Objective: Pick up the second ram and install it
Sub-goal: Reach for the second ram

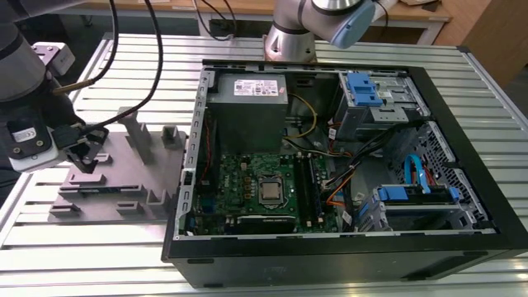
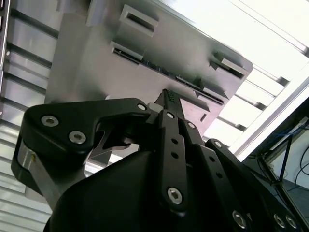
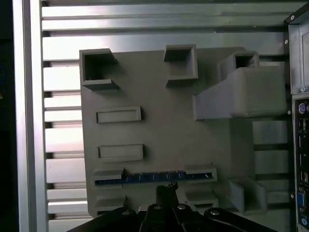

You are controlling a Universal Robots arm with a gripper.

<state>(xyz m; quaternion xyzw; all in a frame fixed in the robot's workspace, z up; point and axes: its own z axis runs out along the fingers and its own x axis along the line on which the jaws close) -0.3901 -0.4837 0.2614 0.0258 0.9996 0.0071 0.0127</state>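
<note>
The second ram (image 3: 145,179) lies on edge in a slot near one end of the grey holder block (image 3: 164,130), showing as a thin dark blue strip. In the exterior view the ram (image 1: 101,189) sits low on the holder block (image 1: 123,154), left of the computer case. My gripper (image 1: 85,162) hovers just above it, fingers together and nothing between them. In both wrist views the black fingertips (image 3: 166,189) end close beside the blue strip (image 2: 166,72), apart from it. The gripper (image 2: 166,96) tapers to a closed point over the block (image 2: 96,72).
An open computer case (image 1: 330,263) lies at the exterior view's right, with the motherboard (image 1: 259,185) and its memory slots (image 1: 310,179) exposed. Cables (image 1: 115,55) hang over the holder. The arm's base (image 1: 289,40) stands behind the case. Ribbed metal table (image 1: 91,260) all around.
</note>
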